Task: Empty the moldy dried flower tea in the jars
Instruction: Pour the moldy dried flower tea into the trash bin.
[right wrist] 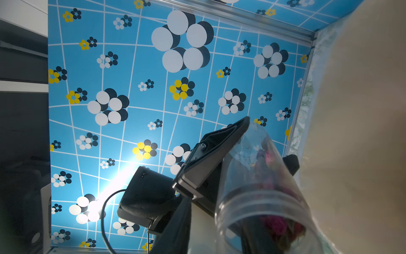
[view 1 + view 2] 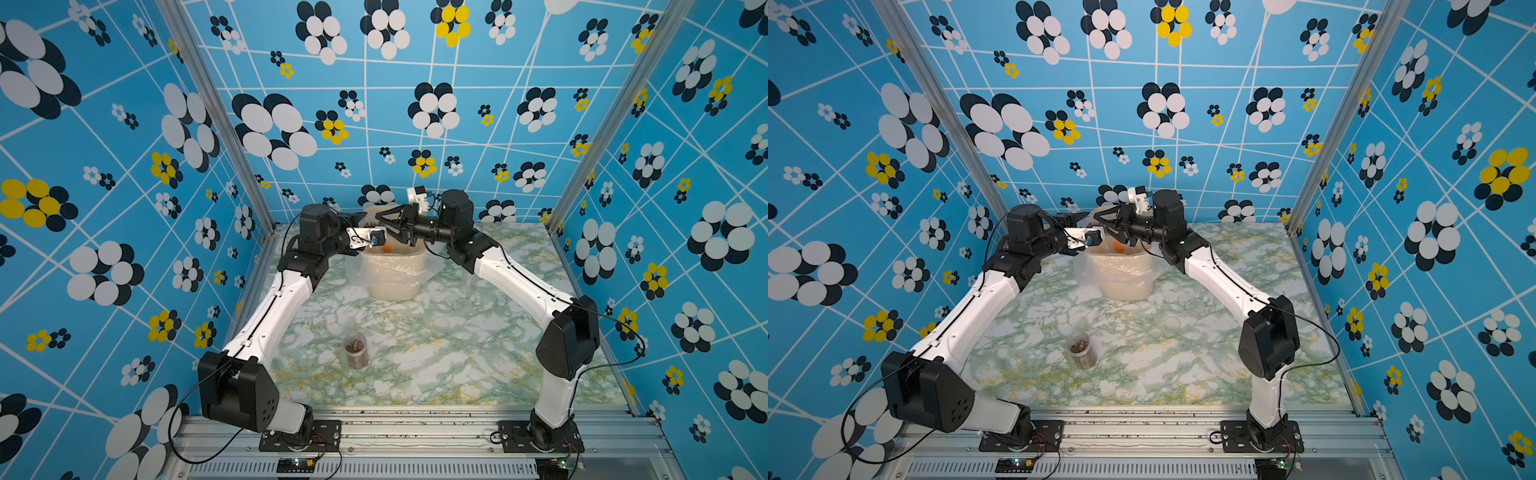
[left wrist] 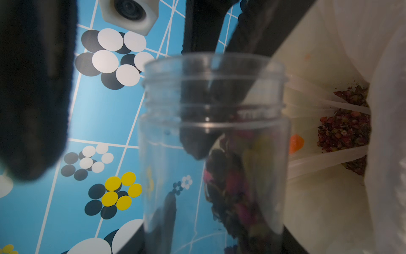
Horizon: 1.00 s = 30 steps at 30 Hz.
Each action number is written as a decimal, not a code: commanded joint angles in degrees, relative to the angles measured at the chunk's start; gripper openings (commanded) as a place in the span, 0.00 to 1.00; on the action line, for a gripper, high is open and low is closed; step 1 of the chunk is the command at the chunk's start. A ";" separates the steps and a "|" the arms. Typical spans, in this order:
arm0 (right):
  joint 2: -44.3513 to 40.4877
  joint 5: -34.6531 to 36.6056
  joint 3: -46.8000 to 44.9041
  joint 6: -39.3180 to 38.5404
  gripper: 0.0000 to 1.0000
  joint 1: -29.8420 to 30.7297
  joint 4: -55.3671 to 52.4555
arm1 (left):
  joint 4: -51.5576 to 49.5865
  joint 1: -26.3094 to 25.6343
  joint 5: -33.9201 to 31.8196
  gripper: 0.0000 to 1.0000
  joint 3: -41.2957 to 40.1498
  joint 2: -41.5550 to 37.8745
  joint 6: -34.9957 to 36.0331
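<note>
Jar (image 3: 215, 132) on its side above the bin (image 2: 395, 270), its length running across from arm to arm. The left claw (image 1: 268, 143) is clamped round the closed end, and the open mouth points straight at the right claw (image 2: 381, 222).

That right claw is only partly open and holds nothing. One of its fingers (image 3: 193, 132) reaches in through the mouth along the jar's length.

The dried flower tea (image 3: 232, 187) sits in a clump against the lower wall, deeper in than the fingertip. A heap of the same buds (image 3: 345, 132) already lies at the bottom of the bin beside an orange piece (image 3: 296, 143).

My guess is the finger must go further toward the closed end and then drag back toward the mouth, so the clump drops into the bin; the right arm is the one placed for that.

A second jar (image 2: 355, 349) stands upright and uncapped on the table (image 2: 415, 374), nearer the left arm, with tea in it. A clear lid (image 2: 440, 322) lies apart from it.
</note>
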 commanded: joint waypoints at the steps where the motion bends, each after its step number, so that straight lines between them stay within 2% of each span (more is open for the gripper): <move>1: 1.03 -1.24 1.74 1.37 0.31 0.37 2.71 | 2.33 0.32 1.89 0.00 -0.95 -1.96 -1.70; 12: 0.15 -1.64 -0.17 1.20 0.00 -0.18 2.85 | 3.18 0.27 2.38 0.00 -1.71 -1.78 -2.22; 22: -1.25 -1.68 -3.04 2.58 0.00 -1.27 5.79 | 6.30 0.24 2.60 0.00 -2.87 -1.96 -4.86; 24: -1.59 -1.90 -3.73 3.25 0.00 -1.45 7.29 | 7.04 0.39 3.19 0.17 -3.04 -1.94 -6.18; 27: -2.03 -1.99 -4.54 3.68 0.00 -1.72 8.59 | 7.33 0.61 4.21 0.35 -3.13 -2.04 -7.64; 29: -2.30 -1.97 -5.08 3.68 0.00 -1.91 8.93 | 7.76 0.88 4.82 0.42 -3.30 -1.95 -8.58; 30: -2.47 -2.06 -5.30 3.81 0.00 -1.98 9.27 | 7.98 0.93 5.02 0.52 -3.31 -1.96 -9.02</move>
